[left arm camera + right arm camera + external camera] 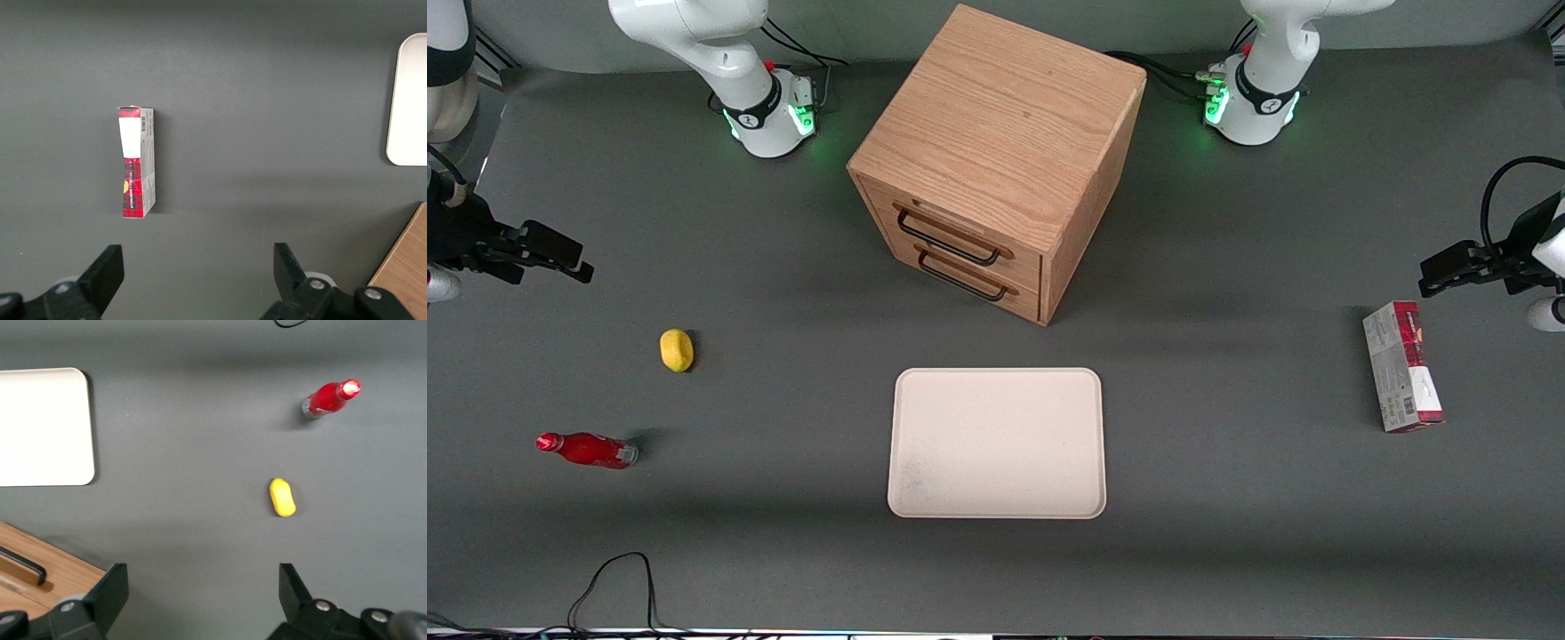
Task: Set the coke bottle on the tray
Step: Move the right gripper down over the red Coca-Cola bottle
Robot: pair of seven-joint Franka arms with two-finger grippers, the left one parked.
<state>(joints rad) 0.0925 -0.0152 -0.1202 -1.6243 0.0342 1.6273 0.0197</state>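
Your grey bench (1227,267) carries a wooden cabinet (996,160). The claw (551,253) hangs open above the bench, well apart from the coke bottle (587,450), which stands upright nearer the front camera, off the tray (996,507).

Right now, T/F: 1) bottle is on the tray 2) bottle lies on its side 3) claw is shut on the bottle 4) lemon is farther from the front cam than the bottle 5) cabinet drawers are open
1) False. The bottle stands on the table, off the tray, toward the working arm's end.
2) False. The bottle stands upright.
3) False. The claw hangs open, holding nothing, farther from the front camera than the bottle.
4) True. The lemon sits farther from that camera than the bottle.
5) False. Both drawers of the cabinet are closed.
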